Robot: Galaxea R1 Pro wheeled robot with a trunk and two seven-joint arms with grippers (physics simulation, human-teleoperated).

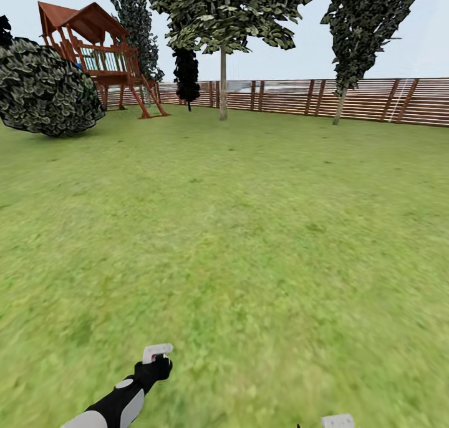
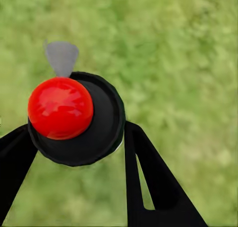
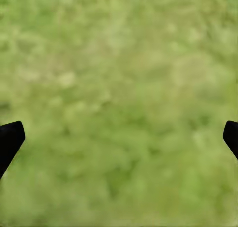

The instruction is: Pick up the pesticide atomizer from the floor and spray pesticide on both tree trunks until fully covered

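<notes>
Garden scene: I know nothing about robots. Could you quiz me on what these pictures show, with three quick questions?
1. True or false: the left gripper holds the atomizer.
2. What stands at the far left, near the fence? A) a play tower B) a car C) a pond
3. Fill in: the right gripper is ___ above the grass.

Key: 1 true; 2 A; 3 open.

Glossy red-capped pesticide atomizer (image 2: 74,120); slatted wooden fence (image 1: 349,98); rough grass (image 1: 249,228).
</notes>
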